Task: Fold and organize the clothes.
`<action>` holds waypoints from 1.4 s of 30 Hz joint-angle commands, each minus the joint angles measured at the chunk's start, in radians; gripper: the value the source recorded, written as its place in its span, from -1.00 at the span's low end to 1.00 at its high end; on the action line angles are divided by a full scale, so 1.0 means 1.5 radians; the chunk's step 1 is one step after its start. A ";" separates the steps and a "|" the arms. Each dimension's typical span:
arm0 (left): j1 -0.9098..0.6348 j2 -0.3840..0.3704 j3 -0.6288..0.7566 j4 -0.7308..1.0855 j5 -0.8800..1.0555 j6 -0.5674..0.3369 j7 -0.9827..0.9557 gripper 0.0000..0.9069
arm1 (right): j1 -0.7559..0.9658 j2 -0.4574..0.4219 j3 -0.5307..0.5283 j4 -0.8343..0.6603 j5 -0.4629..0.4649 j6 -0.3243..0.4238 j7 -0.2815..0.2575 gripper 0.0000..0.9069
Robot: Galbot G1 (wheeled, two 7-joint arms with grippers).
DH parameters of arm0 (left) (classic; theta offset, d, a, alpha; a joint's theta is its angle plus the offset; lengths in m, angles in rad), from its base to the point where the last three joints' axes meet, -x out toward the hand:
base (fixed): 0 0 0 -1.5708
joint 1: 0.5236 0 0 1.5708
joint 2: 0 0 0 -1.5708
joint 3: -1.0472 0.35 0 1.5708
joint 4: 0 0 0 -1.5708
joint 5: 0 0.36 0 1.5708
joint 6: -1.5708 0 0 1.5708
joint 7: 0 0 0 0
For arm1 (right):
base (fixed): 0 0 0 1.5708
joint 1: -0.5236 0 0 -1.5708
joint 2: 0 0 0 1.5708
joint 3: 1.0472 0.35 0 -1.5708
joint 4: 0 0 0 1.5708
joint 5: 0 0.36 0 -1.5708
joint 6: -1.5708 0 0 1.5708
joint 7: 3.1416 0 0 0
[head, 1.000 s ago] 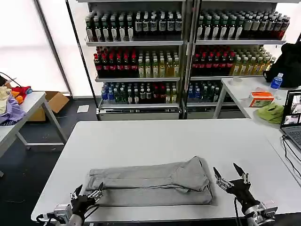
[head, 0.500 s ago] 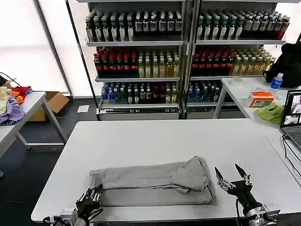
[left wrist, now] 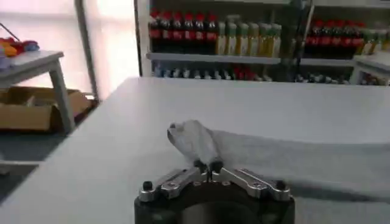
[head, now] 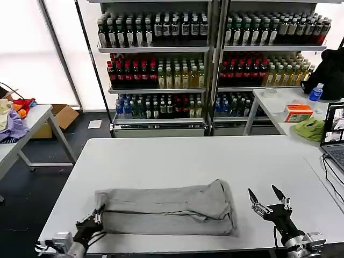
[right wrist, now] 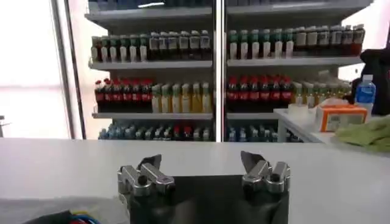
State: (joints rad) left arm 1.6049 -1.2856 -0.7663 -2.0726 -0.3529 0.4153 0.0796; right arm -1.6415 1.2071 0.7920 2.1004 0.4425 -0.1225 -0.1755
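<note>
Shirt [head: 166, 209] folded, on table [head: 188, 156] | L tool [head: 97, 217] pinched on shirt's corner | R tool [head: 270, 198] wide open, empty, beside shirt

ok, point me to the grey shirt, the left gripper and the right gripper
grey shirt [head: 166, 209], head view, middle of the folded cloth.
left gripper [left wrist: 208, 165], left wrist view, fingertips shut on the shirt's corner.
right gripper [head: 270, 202], head view, gap between the open fingertips, beside the shirt.

We see bright daylight glaring through the windows [head: 24, 51] at left; the counter [head: 177, 156] is evenly lit, soft shadows, left wrist view's background slightly blurred.
</note>
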 commanded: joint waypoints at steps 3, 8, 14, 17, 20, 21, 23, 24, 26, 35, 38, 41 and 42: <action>-0.016 0.169 -0.298 0.067 -0.048 0.026 0.135 -0.98 | 0.004 -0.003 -0.004 0.007 0.007 -0.001 0.005 1.00; -0.034 0.263 -0.340 0.122 -0.059 0.025 0.155 -0.98 | -0.012 -0.010 0.004 0.020 0.009 -0.002 -0.013 1.00; -0.034 0.302 -0.290 0.035 -0.114 0.052 0.141 -0.98 | -0.016 -0.006 0.003 0.021 0.008 0.001 -0.012 1.00; -0.029 0.276 -0.198 -0.062 -0.159 0.078 0.093 -0.98 | -0.023 -0.003 0.001 0.026 0.006 0.000 -0.015 1.00; -0.032 0.260 -0.059 -0.124 -0.206 0.084 0.040 -0.98 | -0.024 0.000 -0.002 0.022 0.000 0.001 -0.015 1.00; -0.039 0.258 0.041 -0.141 -0.224 0.084 0.025 -0.98 | -0.024 0.001 -0.002 0.021 -0.002 0.001 -0.015 1.00; -0.064 0.257 0.127 -0.140 -0.223 0.084 0.004 -0.98 | -0.028 0.001 -0.001 0.024 -0.003 0.000 -0.017 1.00; -0.082 0.254 0.172 -0.130 -0.229 0.084 -0.007 -0.98 | -0.033 0.000 0.000 0.028 -0.004 -0.002 -0.023 1.00; -0.106 0.249 0.212 -0.115 -0.231 0.085 -0.020 -0.98 | -0.043 -0.005 0.006 0.035 -0.010 0.000 -0.033 1.00; -0.165 0.208 0.357 -0.021 -0.240 0.088 -0.056 -0.98 | -0.047 0.008 0.001 0.026 -0.018 0.003 -0.030 1.00; -0.170 0.186 0.381 -0.009 -0.221 0.093 -0.065 -0.98 | -0.047 0.009 0.000 0.023 -0.020 0.003 -0.030 1.00; -0.164 0.163 0.392 -0.004 -0.194 0.100 -0.068 -0.56 | -0.046 0.011 0.000 0.018 -0.021 0.003 -0.027 1.00; -0.163 0.154 0.392 -0.006 -0.194 0.108 -0.071 0.87 | -0.046 0.011 0.000 0.018 -0.020 0.002 -0.028 1.00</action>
State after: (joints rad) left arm 1.4020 -0.9920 -0.3736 -2.1103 -0.6632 0.5517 0.0232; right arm -1.7037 1.2208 0.7915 2.1312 0.4164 -0.1191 -0.2128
